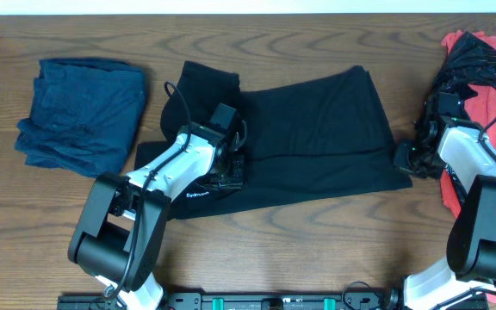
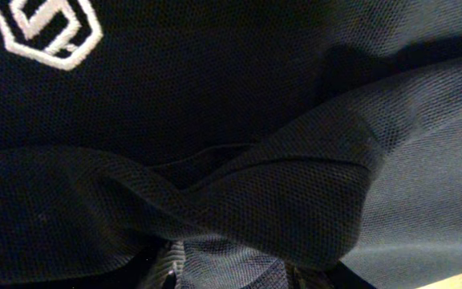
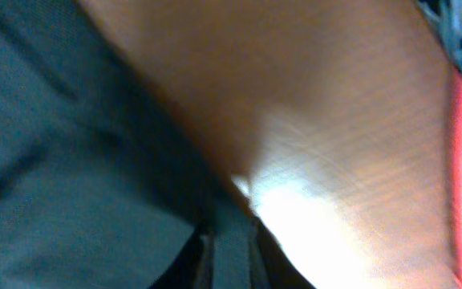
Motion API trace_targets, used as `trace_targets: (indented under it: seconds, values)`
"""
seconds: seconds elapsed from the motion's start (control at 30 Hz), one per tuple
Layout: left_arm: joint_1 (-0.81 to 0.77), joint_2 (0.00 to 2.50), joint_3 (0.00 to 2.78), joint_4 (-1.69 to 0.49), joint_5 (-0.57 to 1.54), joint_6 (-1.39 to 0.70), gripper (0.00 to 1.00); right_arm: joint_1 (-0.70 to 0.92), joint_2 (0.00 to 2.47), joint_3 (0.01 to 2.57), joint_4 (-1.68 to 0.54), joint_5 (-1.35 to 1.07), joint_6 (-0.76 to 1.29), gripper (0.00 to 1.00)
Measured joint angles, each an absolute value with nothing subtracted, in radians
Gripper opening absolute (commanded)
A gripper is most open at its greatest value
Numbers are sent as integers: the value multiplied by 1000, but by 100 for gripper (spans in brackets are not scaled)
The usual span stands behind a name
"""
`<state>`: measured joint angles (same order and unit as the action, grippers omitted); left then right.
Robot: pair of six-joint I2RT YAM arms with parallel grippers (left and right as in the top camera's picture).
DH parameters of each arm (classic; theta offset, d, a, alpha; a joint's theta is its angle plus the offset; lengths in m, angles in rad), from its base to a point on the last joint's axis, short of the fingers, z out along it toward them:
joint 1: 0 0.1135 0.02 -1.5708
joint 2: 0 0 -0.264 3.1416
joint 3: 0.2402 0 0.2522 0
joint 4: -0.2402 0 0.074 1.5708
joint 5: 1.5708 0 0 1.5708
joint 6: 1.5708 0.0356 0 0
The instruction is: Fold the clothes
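The black shirt [image 1: 317, 129] lies spread across the middle of the table [image 1: 317, 250], partly flattened, with its left portion rumpled. The fabric is a thin, light mesh knit: it is soft and limp, holds no shape, and is expected to sag and drag when lifted. Take hold at edges or corners, not at mid-panel, and pinch a single layer. The left gripper [image 1: 229, 170] rests on the rumpled left portion. In its wrist view, a ridge of cloth gathers toward the jaws below a white logo [image 2: 50, 28], but the fingers are hidden, so the grip state cannot be determined. The right gripper [image 1: 405, 159] sits at the shirt's right edge. Its fingers [image 3: 204, 255] stand close together with cloth visible between them and appear slightly open above the hem, although that view is blurred.
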<state>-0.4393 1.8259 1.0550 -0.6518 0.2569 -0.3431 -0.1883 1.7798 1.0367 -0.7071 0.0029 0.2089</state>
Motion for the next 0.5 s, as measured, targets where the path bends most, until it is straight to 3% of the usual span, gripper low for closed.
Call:
trace_targets:
  seconds: [0.17,0.5]
  values:
    - [-440,1824,1054,-646,272,-345,57,-188,1779,1037,-648,-96,164,23]
    - [-440,1823,1054,-636,284,-347,59,-188,1779,1022,-590,-151,120,29]
